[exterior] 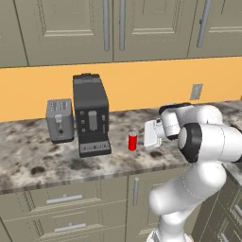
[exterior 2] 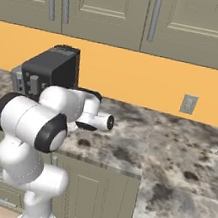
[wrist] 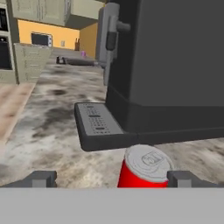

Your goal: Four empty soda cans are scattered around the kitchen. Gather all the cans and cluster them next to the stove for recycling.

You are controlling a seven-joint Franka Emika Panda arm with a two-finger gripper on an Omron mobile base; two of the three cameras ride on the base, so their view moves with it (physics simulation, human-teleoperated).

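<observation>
Grey cabinets and an orange backsplash close off the scene behind a marbled worktop, which carries every item at working height for the arm.

Largest item on the worktop is a black coffee machine. It stands just beyond the pincer along its line of approach, and its drip tray projects toward the pincer. A grey toaster stands on the far side of the machine from the pincer.

One red soda can stands upright on the worktop, directly ahead of the pincer and just short of the drip tray. In the hand view it sits between the two finger tips, offset toward the right-hand tip. In the left base view the can is apart from the white hand, with a visible gap.

The pincer stands wide, with nothing between its jaws gripped. This spread is judged to be deliberate: it lets the fingers pass either side of the can body. The low, level hand posture suits a side grasp, since the machine leaves little room behind the can.

Judged stage: pre-grasp approach on this can. A small sideways correction would centre it before closing.
</observation>
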